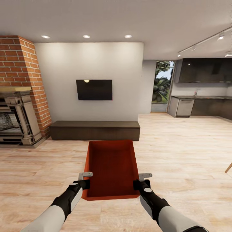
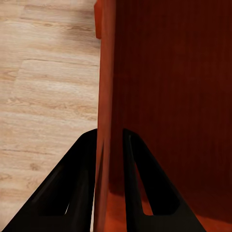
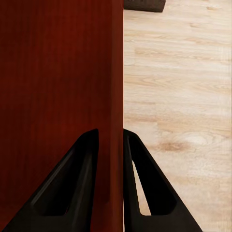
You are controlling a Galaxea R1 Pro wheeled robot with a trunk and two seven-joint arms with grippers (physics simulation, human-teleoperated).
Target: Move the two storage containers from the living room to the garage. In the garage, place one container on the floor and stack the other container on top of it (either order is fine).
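Both arms were out in front, and between them hung one orange-red storage container (image 1: 111, 167), open top up, carried over the light wood plank floor (image 1: 187, 154) of the living room. The left gripper (image 1: 85, 180) was clamped on the container's left wall near the robot-side corner — in the left wrist view, the left gripper (image 2: 110, 159) had one black finger (image 2: 72, 188) outside the thin wall (image 2: 105, 96) and the other inside it, both pressed against the wall. The right gripper (image 1: 141, 181) matched it on the opposite wall; in the right wrist view the right gripper (image 3: 111, 159) pinched the red wall (image 3: 116, 72) edge-on, one finger (image 3: 145, 188) on the floor side, the other over the bin's interior. So the container sat squarely between the two sets of jaws, its long axis running away from them. Beyond its far end stood the long dark bench (image 1: 95, 130), with the black TV (image 1: 94, 90) on the white wall above it, and the red brick fireplace (image 1: 19, 93) off beyond the left jaws — kitchen cabinets (image 1: 203, 106) lay far past the right ones.
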